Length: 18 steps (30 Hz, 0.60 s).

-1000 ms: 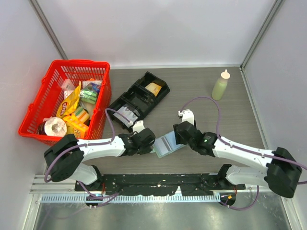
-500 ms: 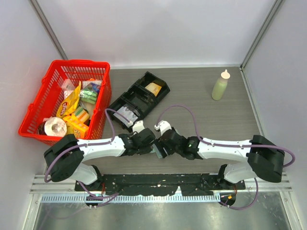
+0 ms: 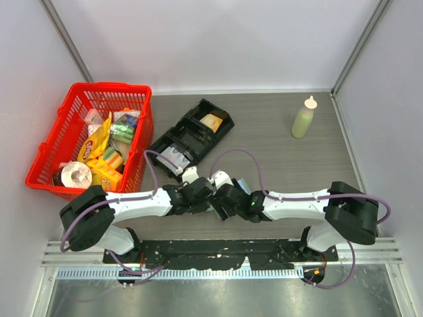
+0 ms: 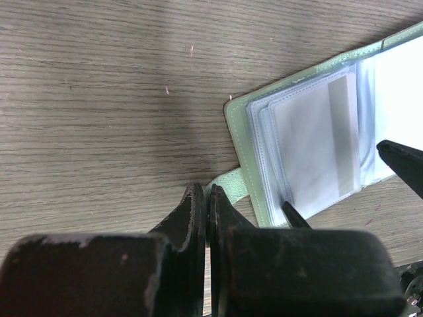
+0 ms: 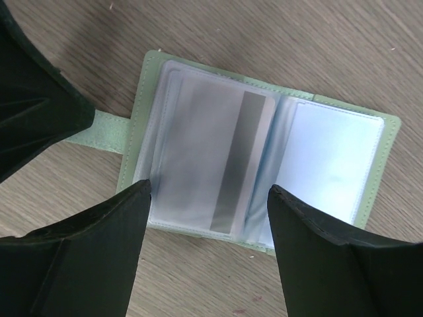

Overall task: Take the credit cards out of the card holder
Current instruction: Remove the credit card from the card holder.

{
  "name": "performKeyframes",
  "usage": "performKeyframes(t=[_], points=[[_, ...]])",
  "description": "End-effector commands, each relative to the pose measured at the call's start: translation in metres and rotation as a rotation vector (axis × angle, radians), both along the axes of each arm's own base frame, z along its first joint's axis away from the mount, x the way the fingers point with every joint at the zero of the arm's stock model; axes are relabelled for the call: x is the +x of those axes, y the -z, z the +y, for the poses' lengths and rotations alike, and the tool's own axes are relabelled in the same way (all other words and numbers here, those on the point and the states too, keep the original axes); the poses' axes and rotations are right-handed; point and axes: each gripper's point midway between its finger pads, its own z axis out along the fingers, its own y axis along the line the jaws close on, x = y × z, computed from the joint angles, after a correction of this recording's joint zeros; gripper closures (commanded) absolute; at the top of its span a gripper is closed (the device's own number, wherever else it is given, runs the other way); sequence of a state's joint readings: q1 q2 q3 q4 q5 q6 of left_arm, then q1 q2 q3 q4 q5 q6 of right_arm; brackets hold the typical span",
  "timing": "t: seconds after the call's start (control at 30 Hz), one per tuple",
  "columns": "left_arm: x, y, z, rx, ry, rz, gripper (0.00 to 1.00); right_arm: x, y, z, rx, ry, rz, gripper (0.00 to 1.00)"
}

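The pale green card holder [image 5: 386, 132] lies open on the table, its clear sleeves facing up. One sleeve holds a card [image 5: 205, 152] with a grey stripe, and a pale blue card [image 5: 334, 165] fills the right half. My left gripper [image 4: 207, 193] is shut on the holder's green strap tab [image 4: 231, 179], which also shows in the right wrist view [image 5: 109, 129]. My right gripper [image 5: 208, 191] is open and hangs over the holder's near edge, one fingertip at each side of the striped card. In the top view both grippers, left [image 3: 201, 196] and right [image 3: 225, 200], meet and hide most of the holder [image 3: 242, 187].
A red basket [image 3: 142, 132] full of packets stands at the left. A black compartment tray [image 3: 192, 135] lies behind the grippers. A pale green squeeze bottle [image 3: 304, 117] stands at the back right. White walls close in the table.
My right arm has swung left and come over the open holder, covering it in the top view. The left gripper has stayed put on the strap.
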State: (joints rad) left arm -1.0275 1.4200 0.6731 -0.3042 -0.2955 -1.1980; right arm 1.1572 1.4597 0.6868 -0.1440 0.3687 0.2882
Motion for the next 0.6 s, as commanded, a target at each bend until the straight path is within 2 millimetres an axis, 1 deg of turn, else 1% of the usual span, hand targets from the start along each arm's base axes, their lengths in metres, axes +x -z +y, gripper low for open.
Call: performKeyframes(t=[0.0, 0.13, 0.3, 0.43, 0.47, 0.53, 0.57], points=[[0.003, -0.006, 0.0, -0.016, -0.013, -0.023, 1.0, 0.016, -0.019, 0.005, 0.02, 0.062, -0.078, 0.25], [0.002, -0.006, 0.001, -0.013, -0.011, -0.019, 1.0, 0.019, -0.024, 0.001, 0.013, 0.086, -0.092, 0.26], [0.001, -0.005, 0.001, -0.01, -0.007, -0.016, 1.0, 0.027, -0.04, -0.008, 0.008, 0.129, -0.15, 0.27], [0.001, -0.005, 0.001, -0.012, -0.006, -0.013, 1.0, 0.031, -0.049, -0.012, 0.0, 0.148, -0.18, 0.28], [0.0, -0.004, 0.001, -0.01, -0.006, -0.011, 1.0, 0.032, -0.048, -0.015, -0.01, 0.154, -0.181, 0.28], [0.0, -0.005, 0.001, -0.011, -0.006, -0.012, 1.0, 0.031, -0.048, -0.014, -0.012, 0.148, -0.18, 0.28], [0.0, -0.004, 0.001, -0.01, -0.007, -0.011, 1.0, 0.028, -0.048, -0.01, 0.002, 0.126, -0.162, 0.28]])
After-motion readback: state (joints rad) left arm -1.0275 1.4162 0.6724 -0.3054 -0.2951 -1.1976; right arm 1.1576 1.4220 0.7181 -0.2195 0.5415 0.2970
